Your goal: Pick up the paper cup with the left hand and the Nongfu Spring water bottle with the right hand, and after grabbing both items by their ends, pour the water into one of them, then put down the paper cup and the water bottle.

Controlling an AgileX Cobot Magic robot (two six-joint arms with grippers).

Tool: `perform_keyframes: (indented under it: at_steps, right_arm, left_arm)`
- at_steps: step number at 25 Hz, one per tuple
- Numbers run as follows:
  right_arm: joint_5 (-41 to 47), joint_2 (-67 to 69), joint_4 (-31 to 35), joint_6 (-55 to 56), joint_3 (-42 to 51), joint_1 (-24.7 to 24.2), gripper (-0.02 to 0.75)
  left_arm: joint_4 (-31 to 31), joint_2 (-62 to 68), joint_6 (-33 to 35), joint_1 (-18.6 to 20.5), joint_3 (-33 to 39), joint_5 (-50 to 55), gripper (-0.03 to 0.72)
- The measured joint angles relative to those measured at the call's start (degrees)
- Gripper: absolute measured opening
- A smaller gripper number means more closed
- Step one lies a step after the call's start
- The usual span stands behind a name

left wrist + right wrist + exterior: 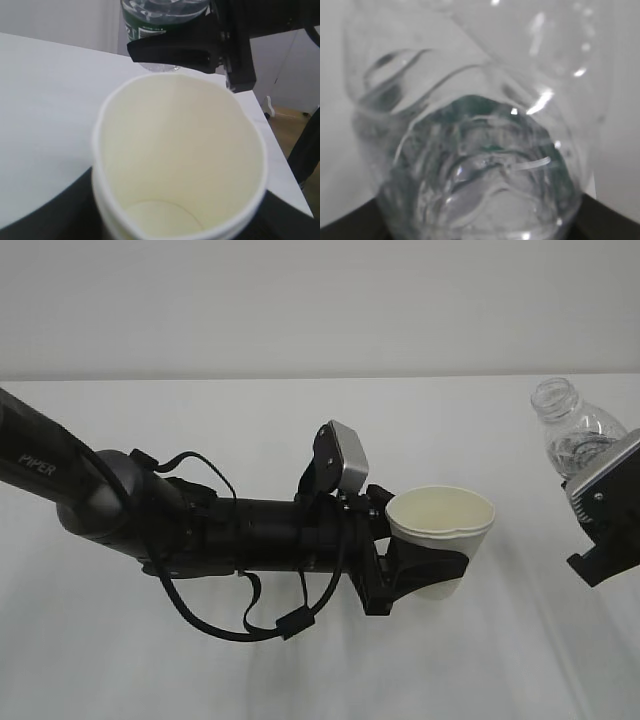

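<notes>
L claw (425, 575) grips the paper cup (441, 538) round its lower body, cup upright, held above the white desk (300, 670). R claw (600, 510) clamps the Nongfu Spring water bottle (572, 435), neck up, well right of cup, not touching.

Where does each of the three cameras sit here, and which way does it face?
Exterior: ahead of the table, slanting down; left arm holds the paper cup, right arm the bottle.
Left wrist: behind the cup, looking into its mouth; dark fingers at the bottom edge.
Right wrist: tight against the clear bottle; dark corners below.
Shared: cup and green-labelled bottle both appear in exterior and left wrist views.
</notes>
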Motion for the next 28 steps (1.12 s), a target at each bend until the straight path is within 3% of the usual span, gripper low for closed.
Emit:
perform_keyframes:
  at_steps: [28]
  right_arm:
    - [-0.6, 0.0, 1.5, -21.0, 0.0, 0.0, 0.42]
  left_arm:
    - [0.6, 0.0, -0.1, 0.0, -1.6, 1.1, 0.456]
